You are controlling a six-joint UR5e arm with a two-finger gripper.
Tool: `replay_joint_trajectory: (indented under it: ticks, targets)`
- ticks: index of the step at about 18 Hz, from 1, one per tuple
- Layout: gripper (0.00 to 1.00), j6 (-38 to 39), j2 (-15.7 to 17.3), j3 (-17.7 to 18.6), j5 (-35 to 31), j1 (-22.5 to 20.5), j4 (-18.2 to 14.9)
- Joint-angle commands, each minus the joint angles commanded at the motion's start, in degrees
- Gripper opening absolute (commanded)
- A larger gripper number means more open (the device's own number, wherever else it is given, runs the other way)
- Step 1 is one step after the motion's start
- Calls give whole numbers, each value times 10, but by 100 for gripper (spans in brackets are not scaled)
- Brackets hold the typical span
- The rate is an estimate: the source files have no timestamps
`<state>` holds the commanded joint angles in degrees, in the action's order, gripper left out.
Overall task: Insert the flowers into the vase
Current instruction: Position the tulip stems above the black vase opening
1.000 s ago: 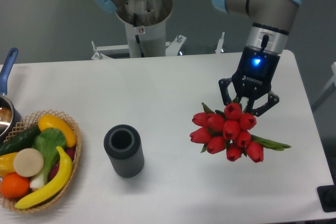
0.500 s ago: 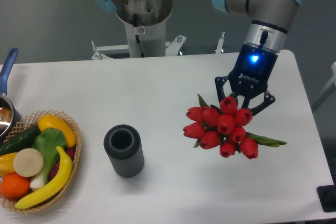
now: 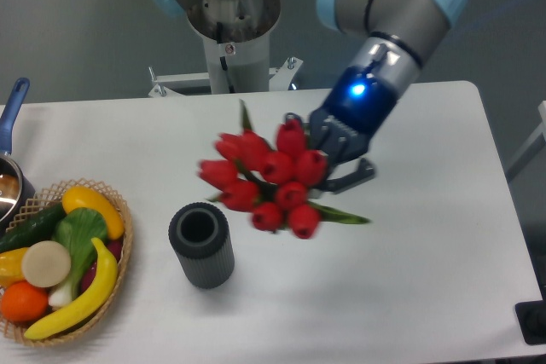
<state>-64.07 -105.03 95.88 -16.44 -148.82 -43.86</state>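
The flowers point(image 3: 264, 176), a bunch of red tulip buds with green leaves, hang in the air above the table's middle, blurred by motion. My gripper point(image 3: 328, 158) is shut on their stems from the right, its fingers partly hidden behind the buds. The vase point(image 3: 201, 245), a dark grey ribbed cylinder with a round open mouth, stands upright on the table, below and left of the bunch. The nearest buds sit just above and right of its mouth.
A wicker basket point(image 3: 119, 210) of toy fruit and vegetables sits at the left front edge. A pot with a blue handle point(image 3: 12, 108) is at the far left. The robot base point(image 3: 230, 31) stands behind the table.
The gripper has lifted the flowers and swung them left, from the right side of the table to just above and right of the vase. The vase has not moved.
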Motion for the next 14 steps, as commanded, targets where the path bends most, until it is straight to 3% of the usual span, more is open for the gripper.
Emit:
replay_joint_trajectory:
  ticks: [6,14]
  targets:
    - [25,0,5,23,64,38,0]
    - [25,-1,5,42,63,55,0]
